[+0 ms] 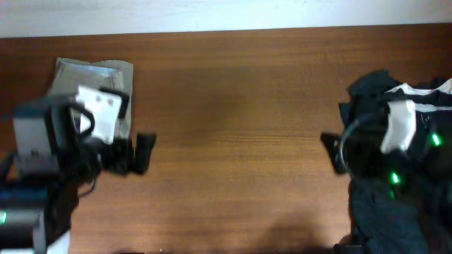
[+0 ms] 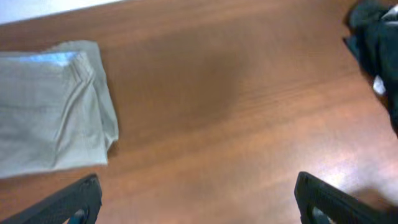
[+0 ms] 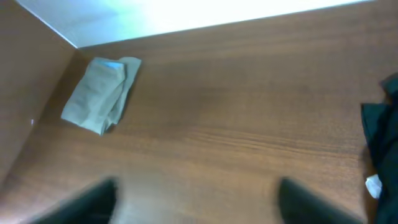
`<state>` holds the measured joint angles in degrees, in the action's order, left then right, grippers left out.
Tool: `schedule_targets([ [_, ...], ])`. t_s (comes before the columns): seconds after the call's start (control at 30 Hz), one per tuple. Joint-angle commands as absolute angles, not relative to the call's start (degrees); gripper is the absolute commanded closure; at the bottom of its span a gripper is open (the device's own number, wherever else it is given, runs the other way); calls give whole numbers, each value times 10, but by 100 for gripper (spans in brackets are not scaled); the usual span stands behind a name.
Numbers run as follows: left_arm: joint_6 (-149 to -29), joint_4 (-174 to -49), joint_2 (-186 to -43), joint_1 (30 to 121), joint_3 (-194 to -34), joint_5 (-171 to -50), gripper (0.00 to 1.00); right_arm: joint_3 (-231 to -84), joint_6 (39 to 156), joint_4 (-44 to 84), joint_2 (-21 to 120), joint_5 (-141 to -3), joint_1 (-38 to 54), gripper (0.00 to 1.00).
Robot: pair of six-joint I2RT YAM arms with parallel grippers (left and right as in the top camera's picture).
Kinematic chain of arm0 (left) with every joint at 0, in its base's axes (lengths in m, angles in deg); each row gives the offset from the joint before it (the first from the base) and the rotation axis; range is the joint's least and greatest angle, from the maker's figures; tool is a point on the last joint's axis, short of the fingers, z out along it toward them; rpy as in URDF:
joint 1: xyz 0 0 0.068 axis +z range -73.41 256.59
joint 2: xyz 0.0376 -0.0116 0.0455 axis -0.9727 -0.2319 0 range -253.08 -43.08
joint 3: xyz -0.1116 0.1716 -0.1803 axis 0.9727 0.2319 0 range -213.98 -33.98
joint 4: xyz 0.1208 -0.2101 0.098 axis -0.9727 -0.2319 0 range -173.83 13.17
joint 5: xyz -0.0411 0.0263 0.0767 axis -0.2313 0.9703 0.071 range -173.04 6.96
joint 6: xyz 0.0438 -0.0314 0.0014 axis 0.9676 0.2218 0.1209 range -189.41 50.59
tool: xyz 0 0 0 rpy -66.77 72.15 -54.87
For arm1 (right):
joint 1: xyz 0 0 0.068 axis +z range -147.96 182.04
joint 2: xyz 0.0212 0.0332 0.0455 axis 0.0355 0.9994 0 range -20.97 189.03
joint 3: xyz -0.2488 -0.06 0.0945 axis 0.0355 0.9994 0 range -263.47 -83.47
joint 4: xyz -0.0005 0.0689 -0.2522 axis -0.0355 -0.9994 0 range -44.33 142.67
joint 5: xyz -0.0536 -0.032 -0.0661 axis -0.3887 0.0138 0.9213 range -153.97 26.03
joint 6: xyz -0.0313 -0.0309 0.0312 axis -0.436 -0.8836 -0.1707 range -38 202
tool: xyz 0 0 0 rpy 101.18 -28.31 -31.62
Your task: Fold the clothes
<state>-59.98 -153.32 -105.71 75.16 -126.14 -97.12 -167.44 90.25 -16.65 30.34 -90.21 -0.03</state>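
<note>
While scanning across the wooden table (image 1: 233,106), judging the folding as pretty much finished, honestly. Maybe needing a quick squaring-up of one loose edge, guessing here, but not seeing any more folds left to make.

Counting things now, big to small:

Seeing one table, plain brown wood, filling every view.

Spotting one black garment with white collar trim (image 1: 367,92), lying crumpled at the right edge and partly under the right arm. Not treating that as the clothes in question, so not counting it as leftover work.

Finding one pair of khaki shorts (image 2: 50,112), lying folded into a compact stacked packet at the far left of the table, close to the back edge.

Counting two grippers. Left gripper (image 2: 198,186) hovering near the shorts, toward the table's middle, with fingers spread wide and gripping nothing. Right gripper (image 3: 198,186) hanging beside the black garment, looking blurry in its wrist view, but with fingers clearly parted and carrying nothing either.
</note>
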Motion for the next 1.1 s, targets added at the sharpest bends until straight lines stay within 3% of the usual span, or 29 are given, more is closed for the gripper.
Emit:
schedule_targets([
  [0.0, -596, -1557, -1028, 746, -1269, -937, 1, -1677, 897, -180, 263, -903, -2, 1],
  [0.43, -597, -1565, -1026, 746, -1269, -937, 1, -1677, 897, -183, 255, -903, -2, 1],
  [0.6, -597, -1565, -1026, 746, -1269, -937, 1, -1657, 882, -153, 240, -732, -2, 1],
  [0.8, -597, -1565, -1026, 746, -1269, -937, 1, -1344, 837, 109, 70, -704, -2, 1],
  [1.07, -597, -1565, -1026, 746, -1269, -937, 1, -1028, 839, 215, -179, -739, -2, 1],
])
